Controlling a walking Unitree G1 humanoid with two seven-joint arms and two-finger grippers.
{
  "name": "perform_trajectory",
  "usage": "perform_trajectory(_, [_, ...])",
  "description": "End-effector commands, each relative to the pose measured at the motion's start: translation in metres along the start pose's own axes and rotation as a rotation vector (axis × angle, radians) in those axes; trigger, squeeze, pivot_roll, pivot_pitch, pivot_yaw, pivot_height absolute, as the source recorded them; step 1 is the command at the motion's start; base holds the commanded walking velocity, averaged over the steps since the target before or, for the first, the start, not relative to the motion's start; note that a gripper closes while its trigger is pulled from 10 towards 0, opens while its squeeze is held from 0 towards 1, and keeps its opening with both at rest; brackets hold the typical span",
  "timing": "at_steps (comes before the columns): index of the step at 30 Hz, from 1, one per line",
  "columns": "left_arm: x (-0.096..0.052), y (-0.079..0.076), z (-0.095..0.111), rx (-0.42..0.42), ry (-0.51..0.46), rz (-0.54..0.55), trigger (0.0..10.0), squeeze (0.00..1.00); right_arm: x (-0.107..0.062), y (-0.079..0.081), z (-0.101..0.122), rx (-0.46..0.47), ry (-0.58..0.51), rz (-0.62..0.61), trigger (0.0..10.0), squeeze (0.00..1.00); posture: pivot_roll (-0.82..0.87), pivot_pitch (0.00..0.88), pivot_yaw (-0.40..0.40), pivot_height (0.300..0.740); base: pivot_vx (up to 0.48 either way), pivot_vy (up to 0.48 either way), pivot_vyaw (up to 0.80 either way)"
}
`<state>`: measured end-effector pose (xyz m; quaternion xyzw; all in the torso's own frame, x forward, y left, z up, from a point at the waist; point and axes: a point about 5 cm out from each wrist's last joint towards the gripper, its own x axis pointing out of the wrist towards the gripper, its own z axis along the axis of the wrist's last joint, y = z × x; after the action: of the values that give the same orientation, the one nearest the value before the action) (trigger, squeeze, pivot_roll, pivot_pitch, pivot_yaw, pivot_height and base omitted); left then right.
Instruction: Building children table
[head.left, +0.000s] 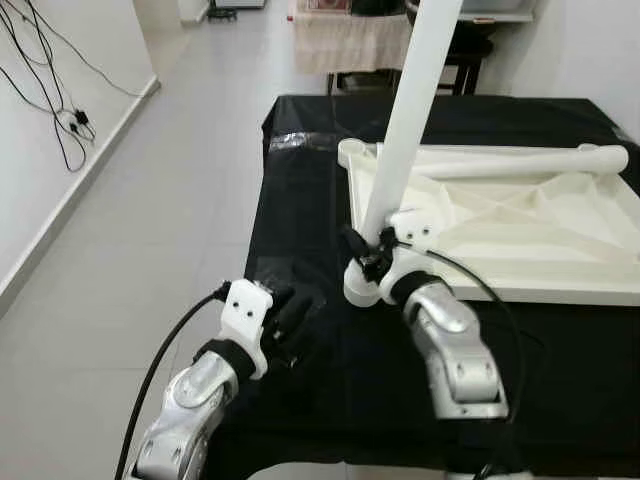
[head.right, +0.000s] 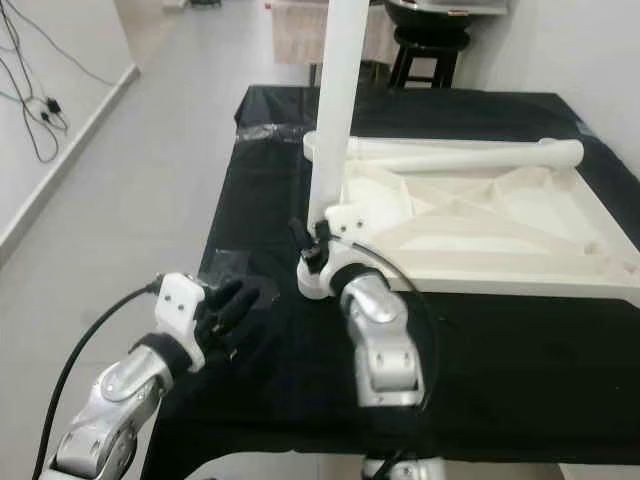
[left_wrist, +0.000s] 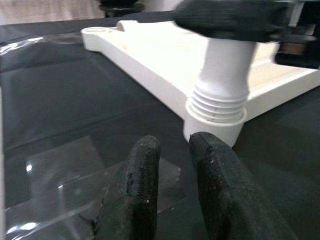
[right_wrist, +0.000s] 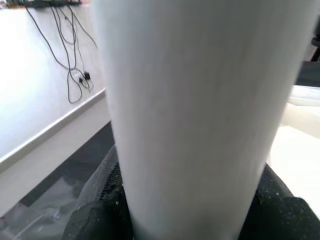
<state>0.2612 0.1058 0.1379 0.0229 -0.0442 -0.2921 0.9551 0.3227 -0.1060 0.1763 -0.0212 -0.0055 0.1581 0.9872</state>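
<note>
A white plastic children's tabletop (head.left: 520, 215) lies upside down on a black-covered table (head.left: 300, 200). A long white table leg (head.left: 410, 110) stands upright in the tabletop's near-left corner socket (left_wrist: 215, 122), its threaded end (left_wrist: 220, 102) partly in. My right gripper (head.left: 368, 250) is shut on the leg (right_wrist: 195, 110) just above the socket. A second white leg (head.left: 520, 160) lies flat along the tabletop's far edge. My left gripper (head.left: 290, 318) hovers above the black cloth left of the socket, its fingers (left_wrist: 145, 175) close together with nothing between them.
A clear plastic sheet (left_wrist: 60, 180) lies on the cloth under my left gripper. Another plastic scrap (head.left: 295, 140) sits at the table's far left. Grey floor (head.left: 150, 220) runs along the left, with cables on the white wall (head.left: 50, 110). A dark stool (head.right: 430, 40) stands behind.
</note>
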Motion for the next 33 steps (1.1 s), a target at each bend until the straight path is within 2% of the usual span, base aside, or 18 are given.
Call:
perform_trajectory(1, [-0.001,0.0,-0.004,-0.003,0.023,-0.008,10.0,0.0,-0.005,-0.022,-0.038,0.016,0.196,-0.117,0.0,0.0,0.04,0.148,-0.024,0.74,0.0,0.0,0.0])
perform_trajectory(5, [-0.001,0.001,-0.004,-0.003,0.021,-0.001,10.0,0.0,-0.001,-0.026,-0.038,0.024,0.231,-0.135,0.0,0.0,0.03,0.15,-0.014,0.74,0.0,0.0,0.0])
perform_trajectory(6, [-0.001,0.002,-0.004,0.002,0.019,0.008,10.0,0.0,-0.001,-0.024,-0.039,0.019,0.258,-0.129,0.8,0.0,0.03,0.148,-0.013,0.74,0.0,0.0,0.0])
perform_trajectory(7, [-0.001,0.002,-0.004,0.006,0.018,0.014,10.0,0.0,-0.002,-0.023,-0.04,0.002,0.271,-0.117,10.0,0.0,0.03,0.145,-0.014,0.74,0.0,0.0,0.0])
perform_trajectory(10, [-0.002,0.003,-0.004,0.009,0.018,0.016,10.0,0.0,-0.004,-0.02,-0.039,-0.034,0.282,-0.114,10.0,0.0,0.03,0.143,-0.013,0.74,0.0,0.0,0.0])
perform_trajectory(15, [-0.002,0.002,-0.005,0.008,0.023,0.004,10.0,0.0,-0.005,-0.022,-0.029,-0.062,0.187,-0.069,10.0,0.0,0.03,0.132,-0.007,0.74,0.0,0.0,0.0])
perform_trajectory(16, [-0.002,0.002,-0.005,0.01,0.024,0.002,10.0,0.0,-0.005,-0.029,-0.026,-0.088,0.162,-0.087,10.0,1.0,0.03,0.13,-0.006,0.74,0.0,0.0,0.0])
perform_trajectory(17, [-0.002,0.002,-0.005,0.01,0.024,0.002,10.0,0.0,-0.005,-0.029,-0.026,-0.088,0.162,-0.087,10.0,1.0,0.03,0.13,-0.006,0.74,0.0,0.0,0.0])
perform_trajectory(18, [-0.003,0.001,-0.004,0.031,0.017,0.007,10.0,0.0,-0.004,-0.037,-0.018,-0.119,0.099,-0.077,10.0,1.0,0.03,0.123,-0.003,0.74,0.0,0.0,0.0])
perform_trajectory(20, [-0.005,0.001,-0.003,0.054,0.009,0.013,10.0,0.0,-0.003,-0.046,-0.012,-0.141,0.065,-0.077,10.0,1.0,0.03,0.121,-0.002,0.74,0.0,0.0,0.0])
perform_trajectory(21, [-0.008,-0.002,0.0,0.072,-0.01,0.017,10.0,0.0,-0.001,-0.054,-0.005,-0.17,0.044,-0.045,10.0,0.43,0.03,0.115,-0.004,0.74,0.0,0.0,0.0])
perform_trajectory(22, [-0.008,-0.002,0.0,0.072,-0.01,0.017,10.0,0.0,-0.001,-0.054,-0.005,-0.17,0.044,-0.045,10.0,0.43,0.03,0.115,-0.004,0.74,0.0,0.0,0.0])
perform_trajectory(23, [-0.011,-0.004,0.002,0.078,-0.022,0.014,10.0,0.0,0.0,-0.063,-0.001,-0.178,0.043,-0.007,10.0,0.2,0.03,0.112,-0.008,0.74,0.0,0.0,0.0])
perform_trajectory(24, [-0.011,-0.004,0.002,0.078,-0.022,0.014,10.0,0.0,0.0,-0.063,-0.001,-0.178,0.043,-0.007,10.0,0.2,0.03,0.112,-0.008,0.74,0.0,0.0,0.0])
perform_trajectory(25, [-0.016,-0.01,0.004,0.065,-0.031,-0.003,10.0,0.0,0.0,-0.072,0.004,-0.172,0.041,0.049,10.0,0.0,0.04,0.108,-0.009,0.74,0.0,0.0,0.0])
perform_trajectory(27, [-0.022,-0.021,0.005,0.04,-0.032,-0.037,10.0,0.0,-0.001,-0.082,0.012,-0.094,0.04,0.168,10.0,0.0,0.04,0.106,-0.011,0.74,0.0,0.0,0.0])
perform_trajectory(29, [-0.024,-0.025,0.005,0.026,-0.03,-0.042,10.0,0.0,-0.005,-0.081,0.019,-0.082,0.011,0.323,10.0,0.0,0.04,0.102,-0.007,0.74,0.0,0.0,0.0])
perform_trajectory(33, [-0.025,-0.025,0.005,0.014,-0.034,-0.041,10.0,0.0,-0.006,-0.082,0.024,-0.067,-0.005,0.424,10.0,0.0,0.04,0.102,-0.006,0.74,0.0,0.0,0.0])
